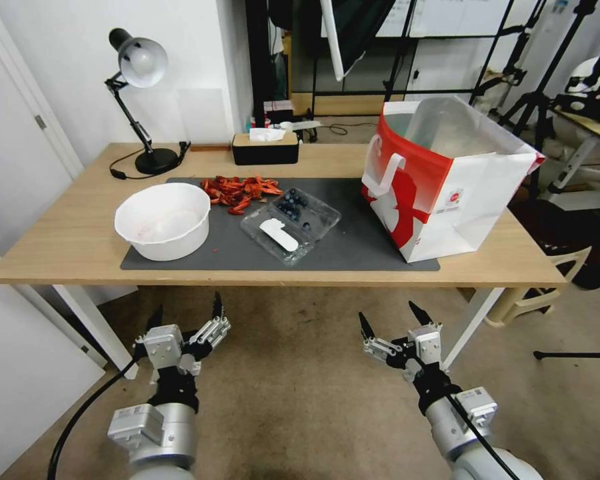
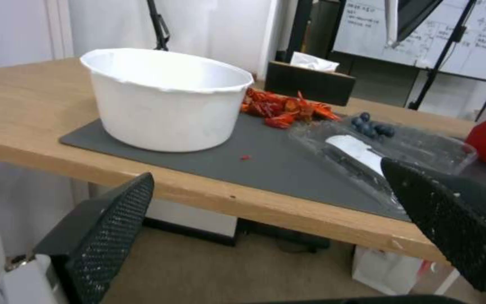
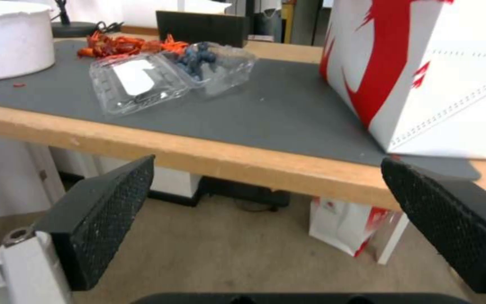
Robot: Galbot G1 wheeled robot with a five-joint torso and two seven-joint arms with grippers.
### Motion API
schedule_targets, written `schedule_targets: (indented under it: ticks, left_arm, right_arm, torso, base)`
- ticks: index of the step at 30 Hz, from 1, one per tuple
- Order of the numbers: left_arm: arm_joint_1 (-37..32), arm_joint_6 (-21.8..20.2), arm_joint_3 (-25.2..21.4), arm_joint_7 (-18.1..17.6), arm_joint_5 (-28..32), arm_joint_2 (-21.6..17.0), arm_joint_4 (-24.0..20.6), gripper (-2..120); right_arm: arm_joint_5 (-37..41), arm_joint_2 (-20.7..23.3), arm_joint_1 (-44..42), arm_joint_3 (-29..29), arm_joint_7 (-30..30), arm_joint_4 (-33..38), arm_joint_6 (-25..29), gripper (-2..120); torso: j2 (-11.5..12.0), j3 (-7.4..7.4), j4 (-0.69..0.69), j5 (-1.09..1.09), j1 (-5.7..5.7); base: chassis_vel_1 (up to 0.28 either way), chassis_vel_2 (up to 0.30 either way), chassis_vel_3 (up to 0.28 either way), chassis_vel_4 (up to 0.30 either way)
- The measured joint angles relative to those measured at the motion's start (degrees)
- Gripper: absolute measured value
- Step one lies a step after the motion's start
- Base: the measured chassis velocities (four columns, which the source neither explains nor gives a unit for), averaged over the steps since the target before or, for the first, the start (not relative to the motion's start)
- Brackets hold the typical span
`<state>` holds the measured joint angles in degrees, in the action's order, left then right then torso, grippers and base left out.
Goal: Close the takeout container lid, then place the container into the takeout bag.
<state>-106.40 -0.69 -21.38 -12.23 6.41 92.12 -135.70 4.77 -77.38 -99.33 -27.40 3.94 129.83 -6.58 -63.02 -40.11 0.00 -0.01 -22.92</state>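
The clear takeout container lies open on the grey mat, dark blueberries in its far half. Its lid, with a white oblong label, lies flat toward me. The red-and-white takeout bag stands open at the table's right end. My left gripper hangs open short of the table's front edge, in front of the white bowl. My right gripper is open too, short of the edge between container and bag. Both hold nothing.
A round white bowl sits on the mat's left part. Red crayfish shells are piled behind the container. A black desk lamp and black tissue box stand at the table's back.
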Motion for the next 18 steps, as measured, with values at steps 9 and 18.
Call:
schedule_targets:
  ticks: [9,18]
  left_arm:
    - [1.0,1.8,-1.3,2.2,0.0,-0.1,1.8,100]
    - [2.8,2.4,-1.3,4.6,1.1,-3.0,4.1,100]
  right_arm:
    - [5.1,2.0,3.2,-0.8,0.9,-0.3,0.3,100]
    - [20.2,5.0,11.5,-0.1,2.0,-3.5,-0.6,100]
  torso:
    - [0.0,0.0,-0.01,0.0,0.0]
    - [0.0,0.0,-0.01,0.0,0.0]
  base:
    - [0.0,0.0,0.0,0.0]
    - [0.0,0.0,0.0,0.0]
